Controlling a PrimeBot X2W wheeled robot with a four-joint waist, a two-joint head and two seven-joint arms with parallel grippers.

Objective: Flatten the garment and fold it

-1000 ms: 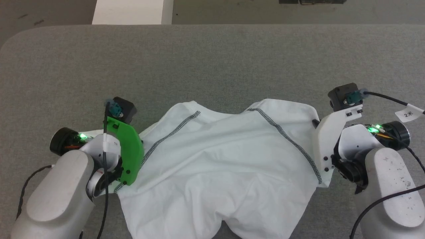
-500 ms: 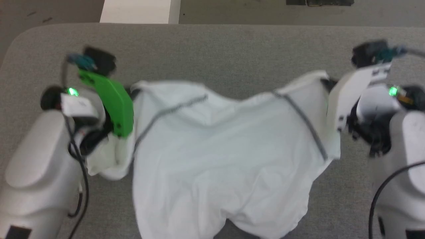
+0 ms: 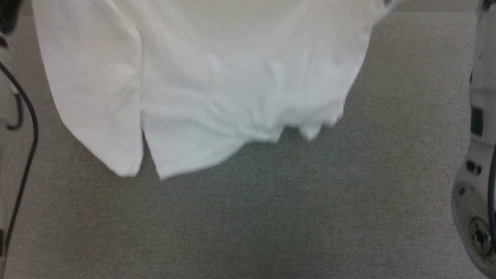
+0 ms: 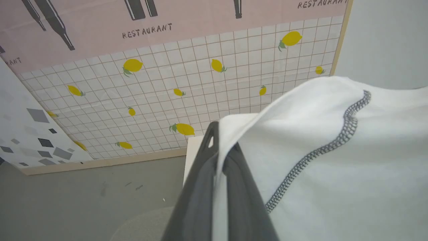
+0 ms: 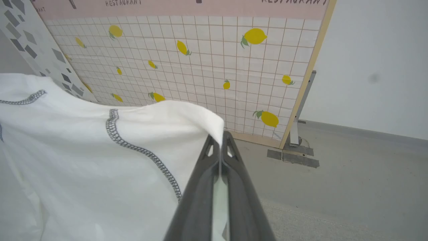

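The white garment (image 3: 232, 77) hangs in the air over the grey table (image 3: 271, 217), its hem and one sleeve dangling just above the surface. In the left wrist view my left gripper (image 4: 222, 140) is shut on a fold of the garment (image 4: 334, 167) beside a grey-black stitched seam (image 4: 321, 150). In the right wrist view my right gripper (image 5: 221, 140) is shut on the opposite shoulder edge of the garment (image 5: 83, 167), with another stitched seam (image 5: 140, 150) running left of the fingers. The "LUCKY" patch is hidden.
A wall panel with lemons and a grid pattern (image 4: 187, 83) stands beyond the table. A white block (image 4: 192, 157) sits behind the left fingers. The grey floor (image 5: 351, 174) lies to the right. My right arm's pale casing (image 3: 478, 174) lines the head view's right edge.
Both arms have lifted the garment off the table, from lying spread to hanging. The grippers have risen out of the head view, and the camera has tilted.
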